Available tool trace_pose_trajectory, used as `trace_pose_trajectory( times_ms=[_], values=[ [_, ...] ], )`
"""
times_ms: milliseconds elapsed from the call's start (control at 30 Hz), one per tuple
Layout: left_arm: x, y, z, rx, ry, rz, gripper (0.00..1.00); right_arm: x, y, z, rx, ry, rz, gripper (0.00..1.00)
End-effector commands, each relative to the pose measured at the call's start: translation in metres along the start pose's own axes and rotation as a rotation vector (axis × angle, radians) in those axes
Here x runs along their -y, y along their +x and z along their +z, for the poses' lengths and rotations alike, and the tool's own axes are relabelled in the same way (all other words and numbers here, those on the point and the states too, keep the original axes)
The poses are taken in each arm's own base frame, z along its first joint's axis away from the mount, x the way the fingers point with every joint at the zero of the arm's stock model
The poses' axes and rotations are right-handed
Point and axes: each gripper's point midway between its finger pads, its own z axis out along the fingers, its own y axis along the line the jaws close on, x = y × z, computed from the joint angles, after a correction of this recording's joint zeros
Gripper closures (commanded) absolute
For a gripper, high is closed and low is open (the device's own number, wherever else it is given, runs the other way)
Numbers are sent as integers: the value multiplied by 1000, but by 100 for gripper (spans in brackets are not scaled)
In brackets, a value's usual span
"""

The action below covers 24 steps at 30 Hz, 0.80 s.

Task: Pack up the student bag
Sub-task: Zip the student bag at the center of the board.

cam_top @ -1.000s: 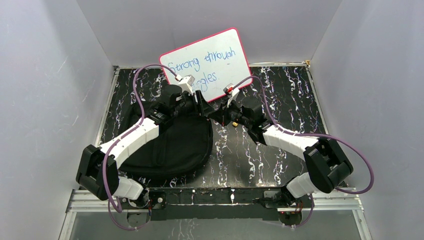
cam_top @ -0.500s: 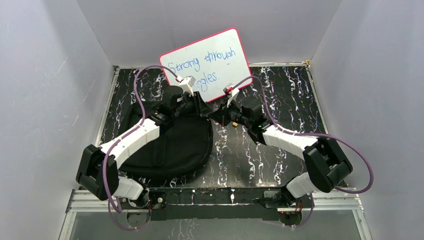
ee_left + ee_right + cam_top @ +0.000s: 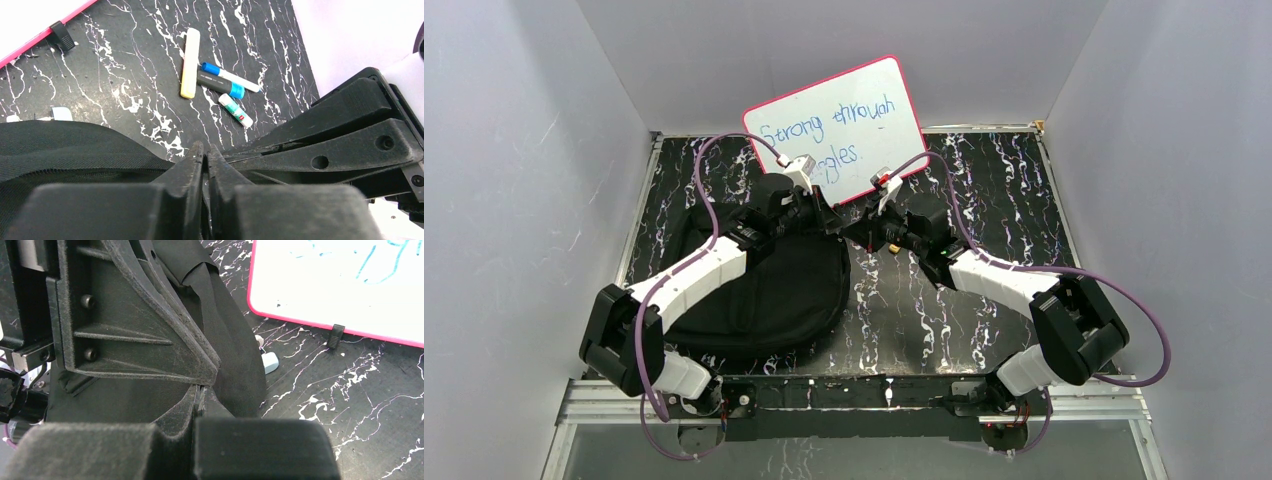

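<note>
- The bag (image 3: 764,290) lies on the left half of the table (image 3: 1004,300).
- A whiteboard (image 3: 839,125) leans at the back of the table, behind the bag.
- Two pens (image 3: 220,84), a glue stick (image 3: 236,110) and an eraser (image 3: 190,62) lie clustered on the table beyond the bag.

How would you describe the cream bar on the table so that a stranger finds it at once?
On the black marbled table, beyond the edge of the student bag, lies a group of stationery. The cream bar is its only flat piece: next to it are a dark marker and a white marker, both blue-capped, and a short white tube with a green label.
</note>
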Motion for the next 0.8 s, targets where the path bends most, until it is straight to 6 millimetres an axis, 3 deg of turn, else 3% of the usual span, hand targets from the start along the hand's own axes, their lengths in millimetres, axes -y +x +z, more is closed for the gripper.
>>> trace_pose_trajectory(
  times_ms=[0, 67, 200, 333, 533, 767],
  values=[
    [-3, 4, -2, 0, -8, 29, 100, -12, -48, 1, 137, -35, -55, 100],
    [-1, 5, -4, -4, 6, 55, 100, -11, -47, 0, 129, -30, -46, 97],
    [4, 5, -8, -7, 42, 125, 100, -12, -51, -4, 110, -8, -23, 66],
    [5, 10, -10, -22, 65, 168, 100, -8, -57, -14, 92, 65, 14, 51],
    [0, 19, -15, -37, 63, 189, 100, 35, -54, -28, -26, 336, 162, 45],
    [5, 26, -23, -48, 107, 259, 100, 56, -40, -17, -219, 232, 414, 35]
  ],
)
